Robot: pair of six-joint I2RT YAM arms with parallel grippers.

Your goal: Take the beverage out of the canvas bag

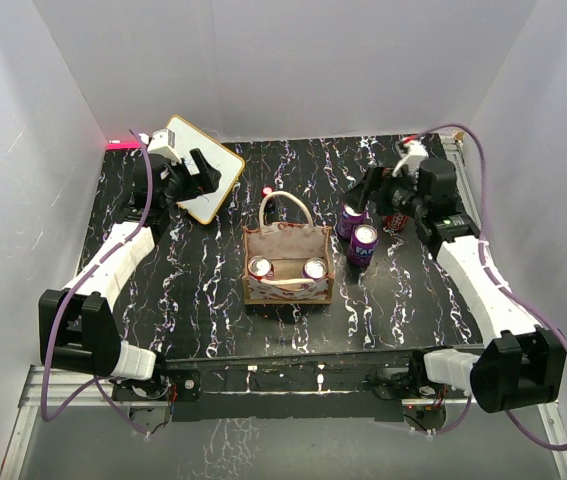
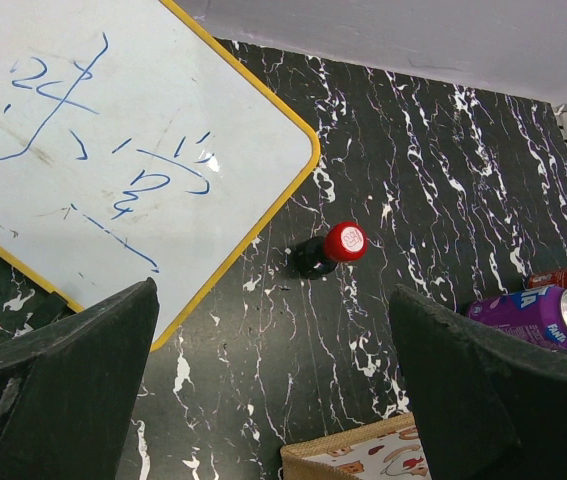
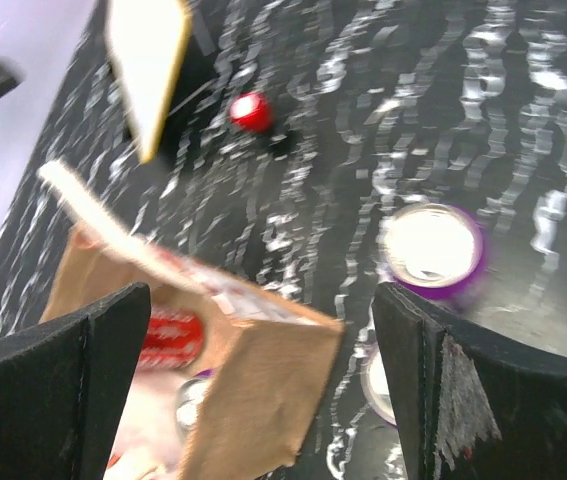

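Observation:
The tan canvas bag (image 1: 286, 285) stands upright mid-table, with two silver can tops (image 1: 261, 266) (image 1: 315, 268) showing inside. In the right wrist view the bag (image 3: 253, 370) holds a red can (image 3: 168, 335). Two purple cans (image 1: 351, 220) (image 1: 363, 243) stand just right of the bag, and a red can (image 1: 395, 222) is to the right of them. My right gripper (image 1: 368, 195) hovers open above the purple cans (image 3: 431, 248), with nothing between its fingers (image 3: 261, 350). My left gripper (image 1: 203, 172) hangs open and empty (image 2: 273, 400) at the back left, over the whiteboard's edge.
A yellow-framed whiteboard (image 1: 201, 165) (image 2: 113, 150) with blue scribbles lies at the back left. A small black object with a red cap (image 1: 267, 190) (image 2: 344, 241) sits behind the bag. White walls enclose the black marbled table (image 1: 193, 300).

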